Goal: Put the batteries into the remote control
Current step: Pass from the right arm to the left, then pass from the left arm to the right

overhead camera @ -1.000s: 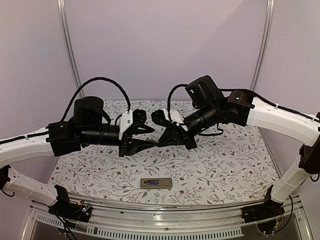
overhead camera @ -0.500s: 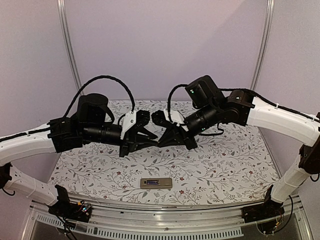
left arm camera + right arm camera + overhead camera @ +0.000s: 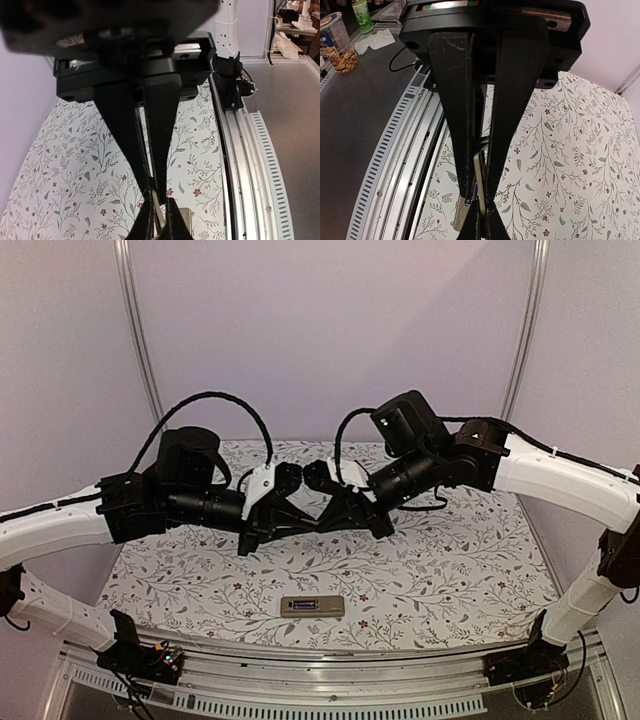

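Grip check: my left gripper [image 3: 308, 526] and right gripper [image 3: 326, 524] meet tip to tip above the table [image 3: 450, 570], both pinched narrow on one thin pale strip [image 3: 478, 175]. Remote control [image 3: 312, 606] lies below near the front edge; batteries seen inside. I should release one side only once the other holds firm.

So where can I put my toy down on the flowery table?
Bare flowery cloth lies either side of the small tan-grey remote control. It's crowded mid-table, where the left tool and right tool meet.
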You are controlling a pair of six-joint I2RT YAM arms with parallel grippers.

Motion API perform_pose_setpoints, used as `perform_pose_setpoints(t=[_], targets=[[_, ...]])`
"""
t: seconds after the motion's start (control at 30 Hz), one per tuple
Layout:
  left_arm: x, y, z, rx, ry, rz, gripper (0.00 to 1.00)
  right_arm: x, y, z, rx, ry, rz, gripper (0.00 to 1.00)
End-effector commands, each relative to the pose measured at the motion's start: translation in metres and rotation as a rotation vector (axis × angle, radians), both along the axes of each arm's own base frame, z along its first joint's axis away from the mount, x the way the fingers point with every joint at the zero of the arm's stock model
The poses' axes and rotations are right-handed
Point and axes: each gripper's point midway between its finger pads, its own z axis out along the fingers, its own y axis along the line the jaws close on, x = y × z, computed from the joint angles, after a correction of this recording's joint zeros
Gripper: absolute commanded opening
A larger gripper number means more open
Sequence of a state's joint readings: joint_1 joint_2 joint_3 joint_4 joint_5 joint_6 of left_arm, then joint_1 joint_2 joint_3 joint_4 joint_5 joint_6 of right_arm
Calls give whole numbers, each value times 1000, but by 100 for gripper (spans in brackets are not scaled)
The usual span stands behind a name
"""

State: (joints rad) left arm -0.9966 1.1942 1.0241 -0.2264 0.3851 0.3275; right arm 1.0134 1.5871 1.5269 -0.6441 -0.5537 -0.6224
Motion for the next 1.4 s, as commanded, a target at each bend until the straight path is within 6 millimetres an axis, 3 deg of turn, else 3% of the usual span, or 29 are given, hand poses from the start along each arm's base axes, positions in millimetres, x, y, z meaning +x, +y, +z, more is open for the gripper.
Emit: perform_pose_setpoints(t=[0.0, 0.13, 0.2, 0.33, 0.47, 0.57, 0.67, 0.8, 1.03, 1.17, 1.37], targets=[[4, 2, 6, -1, -3, 9, 1, -1, -1, 14, 25, -23, -2, 0], [5, 1, 9, -16, -2, 11, 0, 2, 0, 15, 31, -37, -15, 2], [8, 1, 11, -31, 6, 28, 0, 9, 1, 18, 40, -54, -55, 18], [24, 2, 15, -83, 53, 114, 0, 20, -2, 18, 73, -114, -121, 40], [48, 10, 28, -211, 136, 233, 0, 27, -8, 33, 214, -229, -173, 52], [60, 21, 39, -326, 200, 290, 0, 17, -16, 53, 381, -336, -170, 56], [65, 30, 48, -415, 240, 313, 0, 12, -25, 69, 532, -493, -206, 68], [68, 36, 55, -469, 291, 308, 0, 32, -26, 77, 575, -595, -328, 81], [65, 35, 55, -491, 337, 278, 0, 44, 4, 70, 568, -716, -324, 81], [65, 34, 55, -493, 348, 270, 0, 51, 16, 68, 552, -749, -321, 72], [66, 33, 52, -486, 358, 267, 0, 67, 25, 65, 534, -760, -376, 68]])
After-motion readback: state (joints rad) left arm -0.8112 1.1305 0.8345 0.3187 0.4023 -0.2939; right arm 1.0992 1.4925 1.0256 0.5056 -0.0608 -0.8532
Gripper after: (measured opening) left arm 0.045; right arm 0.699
